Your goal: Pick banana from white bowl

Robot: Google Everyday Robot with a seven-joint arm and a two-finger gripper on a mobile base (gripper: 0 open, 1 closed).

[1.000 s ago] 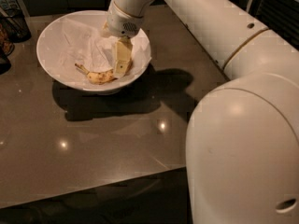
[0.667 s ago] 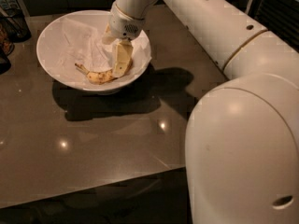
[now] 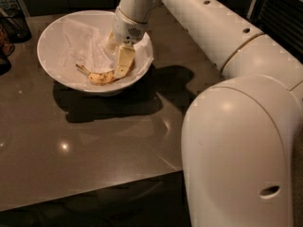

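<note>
Gripper (image 3: 123,66) hangs tip-down inside the white bowl (image 3: 51,56) toward 4 o'clock, meeting the banana (image 3: 102,77), which lies at the bowl's 6 o'clock on crumpled paper (image 3: 83,46). Spread or clamped: partly spread. The arm (image 3: 199,18) slopes in from 2 o'clock.

Gripper (image 3: 122,66) down inside white bowl (image 3: 49,38), at banana's (image 3: 101,77) right end; bowl on dark table (image 3: 94,141).
</note>
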